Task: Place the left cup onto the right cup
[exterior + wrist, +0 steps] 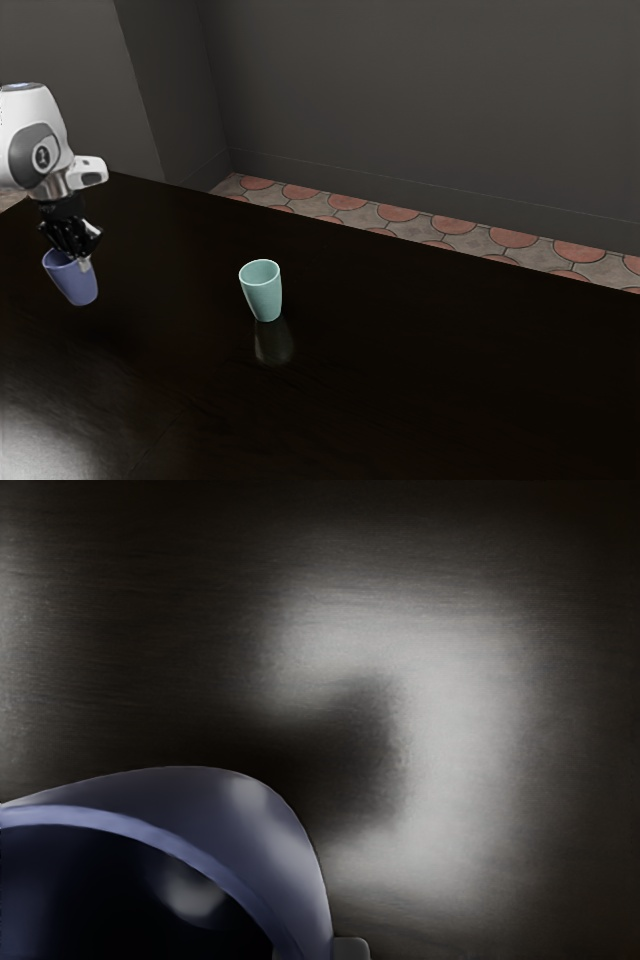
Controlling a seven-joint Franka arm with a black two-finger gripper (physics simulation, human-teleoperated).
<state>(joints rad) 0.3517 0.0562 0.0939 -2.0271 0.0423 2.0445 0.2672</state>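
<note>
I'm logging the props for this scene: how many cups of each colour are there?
blue cup: 1
teal cup: 1
Total: 2 cups

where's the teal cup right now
The teal cup stands upright on the dark table near the middle of the exterior view, well toward the exterior view's right of the blue cup that the gripper holds by its rim.
</note>
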